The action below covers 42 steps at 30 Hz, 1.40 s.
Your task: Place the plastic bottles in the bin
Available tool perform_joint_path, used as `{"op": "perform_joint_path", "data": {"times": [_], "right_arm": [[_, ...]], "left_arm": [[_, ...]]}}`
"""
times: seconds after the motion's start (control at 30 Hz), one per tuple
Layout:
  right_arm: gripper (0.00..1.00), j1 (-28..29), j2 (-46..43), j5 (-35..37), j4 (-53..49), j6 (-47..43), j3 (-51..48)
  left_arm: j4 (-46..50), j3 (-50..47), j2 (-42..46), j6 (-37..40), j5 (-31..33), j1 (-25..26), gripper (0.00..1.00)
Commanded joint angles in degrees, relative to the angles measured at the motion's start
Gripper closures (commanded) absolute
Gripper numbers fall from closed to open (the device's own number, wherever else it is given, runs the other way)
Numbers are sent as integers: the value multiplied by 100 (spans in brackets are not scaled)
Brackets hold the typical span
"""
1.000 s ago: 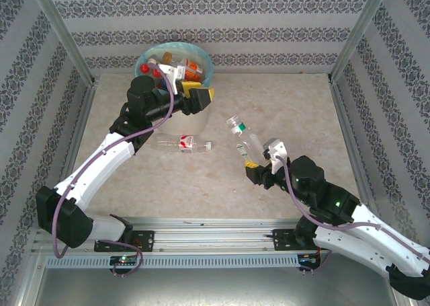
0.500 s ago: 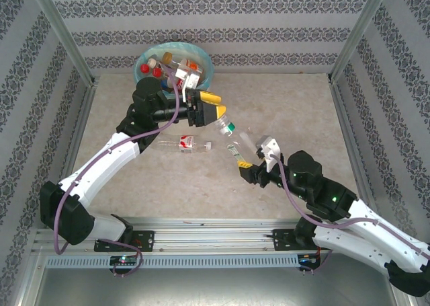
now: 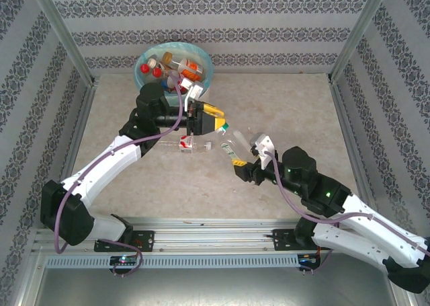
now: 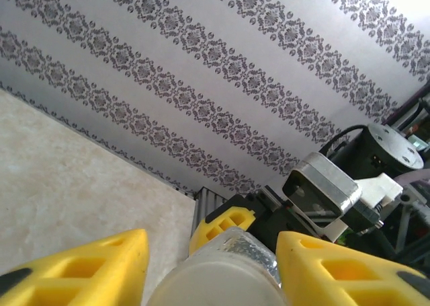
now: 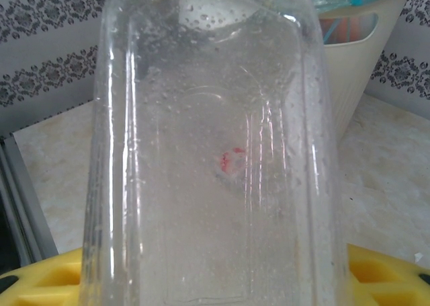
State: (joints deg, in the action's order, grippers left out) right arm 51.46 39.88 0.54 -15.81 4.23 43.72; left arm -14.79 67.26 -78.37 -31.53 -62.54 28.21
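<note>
Clear plastic bottle (image 5: 208,158), beaded with droplets, one item: held off the counter (image 3: 289,104) in my right gripper (image 3: 240,157), whose yellow fingers (image 5: 386,272) are closed on its sides. Its other end lies between the yellow fingers of my left gripper (image 3: 220,126). In the left wrist view one finger touches the bottle and the other stands just beside it, so I cannot tell whether that gripper is clamped yet. Second bottle (image 3: 193,143), clear with a red label, one item: on its side on the counter, just below my left gripper and apart from it. Bin (image 3: 209,69), cream-white with a blue-green liner folded over the rim: at the far edge of the counter, behind my left arm. Bottles in the bin (image 3: 171,65), several, with red caps and orange labels showing.
</note>
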Motion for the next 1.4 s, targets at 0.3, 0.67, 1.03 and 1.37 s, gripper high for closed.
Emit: {"op": "perform_joint_path", "data": {"times": [0.3, 0.67, 1.03, 1.37], "right_arm": [[2, -47, 308, 1129, 771, -525, 623], [2, -196, 901, 1371, 810, -1038, 1056], [2, -189, 1232, 1341, 760, -763, 1112], [2, -189, 1523, 1342, 668, -692, 1286]], "left_arm": [[963, 1012, 630, 911, 2712, -200, 100], [2393, 3285, -850, 1692, 4536, -1450, 100], [2321, 2939, -1682, 1927, 4502, -1764, 100], [2043, 2464, -1192, 2276, 5098, -1757, 37]]}}
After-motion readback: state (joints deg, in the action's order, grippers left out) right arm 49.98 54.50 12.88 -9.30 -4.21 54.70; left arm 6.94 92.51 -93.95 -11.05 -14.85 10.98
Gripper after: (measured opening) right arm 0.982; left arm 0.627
